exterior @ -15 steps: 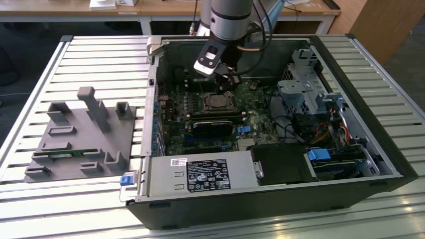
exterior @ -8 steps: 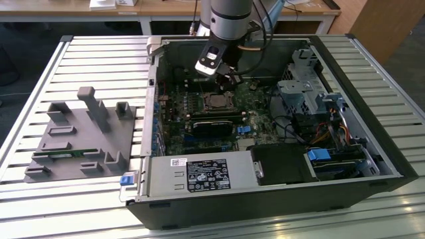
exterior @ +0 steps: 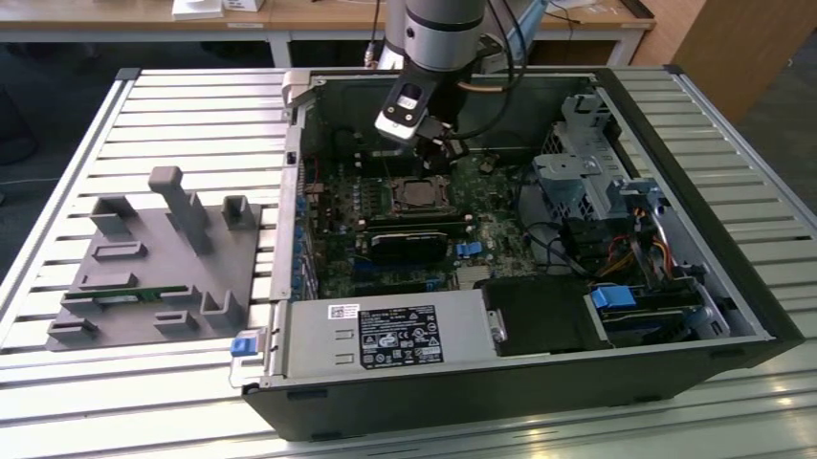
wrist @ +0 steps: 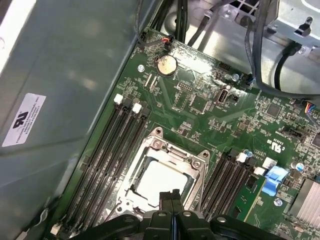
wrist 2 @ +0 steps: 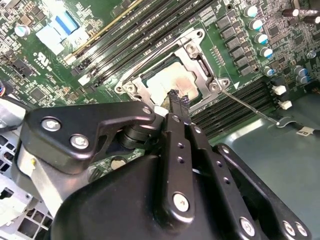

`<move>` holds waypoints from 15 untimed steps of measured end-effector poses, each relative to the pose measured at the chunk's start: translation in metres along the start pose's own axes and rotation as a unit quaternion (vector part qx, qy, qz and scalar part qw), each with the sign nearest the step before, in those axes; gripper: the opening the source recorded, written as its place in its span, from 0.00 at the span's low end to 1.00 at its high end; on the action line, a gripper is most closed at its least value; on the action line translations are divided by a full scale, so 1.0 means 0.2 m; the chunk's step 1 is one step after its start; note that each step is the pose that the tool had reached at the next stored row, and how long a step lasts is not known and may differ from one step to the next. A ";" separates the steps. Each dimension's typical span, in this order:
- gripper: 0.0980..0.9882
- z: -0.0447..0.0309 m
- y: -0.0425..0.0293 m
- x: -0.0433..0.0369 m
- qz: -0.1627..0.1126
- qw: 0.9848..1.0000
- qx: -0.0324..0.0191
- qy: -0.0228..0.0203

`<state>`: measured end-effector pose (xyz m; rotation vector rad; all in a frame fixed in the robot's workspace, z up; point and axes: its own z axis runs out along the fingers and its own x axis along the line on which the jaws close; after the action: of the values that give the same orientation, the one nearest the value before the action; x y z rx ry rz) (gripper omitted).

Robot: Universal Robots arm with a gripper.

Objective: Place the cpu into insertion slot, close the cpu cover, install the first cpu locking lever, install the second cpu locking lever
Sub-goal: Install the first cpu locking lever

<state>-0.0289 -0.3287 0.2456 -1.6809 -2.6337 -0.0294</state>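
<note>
In the exterior view we see the arm reaching down from twelve o'clock into the open computer case (exterior: 715,287), with the gripper (exterior: 445,153) low over the green board. At about six o'clock of it, close by, sits the cpu (exterior: 419,196), lying flat in the insertion slot (exterior: 396,189). The black graphics card (exterior: 408,244) lies at six o'clock of the chip. A grey fixture (exterior: 153,258) stands outside on the slatted table (exterior: 128,402), at nine o'clock of the case.

In both wrist views the gripper (wrist 2: 178,100) (wrist: 170,196) has its two black fingers pressed together, with only a hairline seam between them and nothing clamped there. The tips hang over one edge of the cpu (wrist 2: 167,82) (wrist: 160,181) and hide that edge. We cannot tell whether they touch the metal or hover just above it.

The cpu cover (wrist: 172,151) lies down around the chip, whose pale top shows through the window. In the first wrist view the gripper's body cuts off the near side of the frame.

In the second wrist view a thin locking lever (wrist 2: 250,107) runs from a corner of the socket out over the memory slots (wrist 2: 240,102). We cannot make out whether it is latched, nor which of the two levers it is
</note>
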 end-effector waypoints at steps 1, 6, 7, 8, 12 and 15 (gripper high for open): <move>0.02 0.000 0.000 0.000 -0.002 1.000 0.000 0.000; 0.02 -0.001 0.000 0.000 -0.016 1.000 0.001 0.000; 0.02 -0.001 0.000 0.000 -0.019 1.000 0.001 0.000; 0.02 -0.001 0.000 0.000 -0.022 1.000 0.001 0.000; 0.02 -0.001 0.000 0.000 -0.033 0.999 0.001 0.000; 0.02 -0.001 0.000 0.000 -0.039 0.999 0.001 0.000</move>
<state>-0.0289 -0.3287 0.2458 -1.5772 -2.6962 -0.0277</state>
